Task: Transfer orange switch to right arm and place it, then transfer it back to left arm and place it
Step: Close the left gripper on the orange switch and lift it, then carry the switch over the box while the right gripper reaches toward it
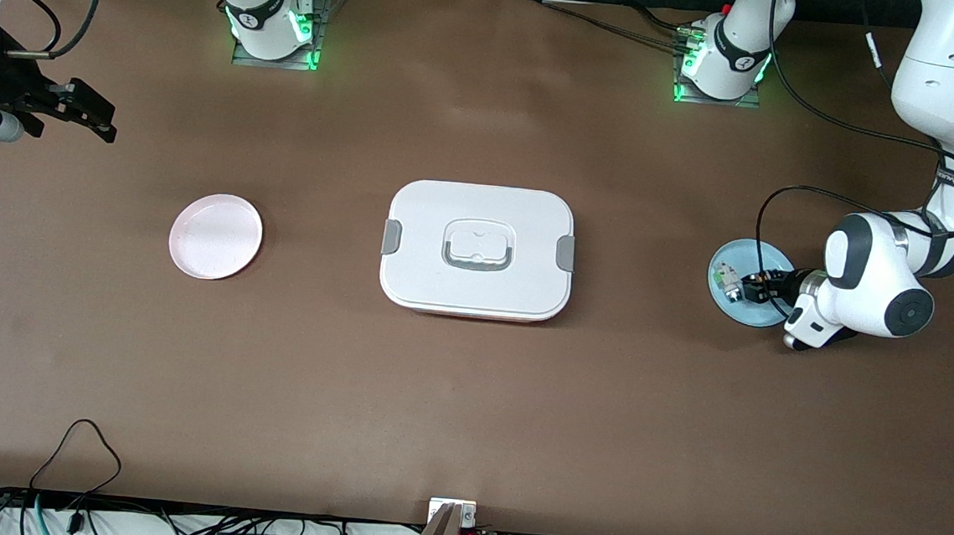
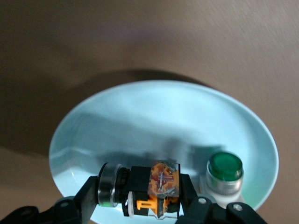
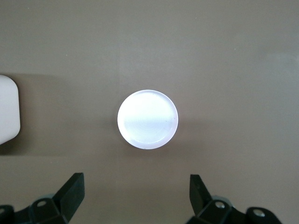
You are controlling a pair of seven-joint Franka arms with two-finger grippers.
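Brown bench point(image 1: 468, 401) carries: 1 white box point(image 1: 481, 209), 2 plates, 1 switch, 1 green-topped part. 2 arms work over it.

L arm comes from its base, elbow bent, forearm laid low and level. Its wrist points toward the box from the blue plate's 3 o'clock in the front view. L pincer point(image 1: 748, 288) is down in the blue plate point(image 1: 747, 253), one finger each side of the switch point(image 1: 754, 289). The pads grip it.

In the L wrist view the switch point(image 2: 161, 184) lies on its side on the plate point(image 2: 154, 116), between the black fingers point(image 2: 88, 196). The green-topped part point(image 2: 225, 170) stands just beside it on the same plate, apart from the pincer point(image 2: 140, 193). In the front view that part point(image 1: 725, 276) is at approx. 10 o'clock from the switch.

R arm waits. R pincer point(image 1: 89, 114) hangs wide open over bare bench at that arm's end, at 10 o'clock from the pink plate point(image 1: 215, 237), holding nothing.

Pink plate is at the box's 9 o'clock, blue plate at its 3 o'clock, both well apart from it. R wrist view: pink plate point(image 3: 147, 119) has nothing in it, box corner point(image 3: 8, 109) at the edge, pincer point(image 3: 138, 196) spread.
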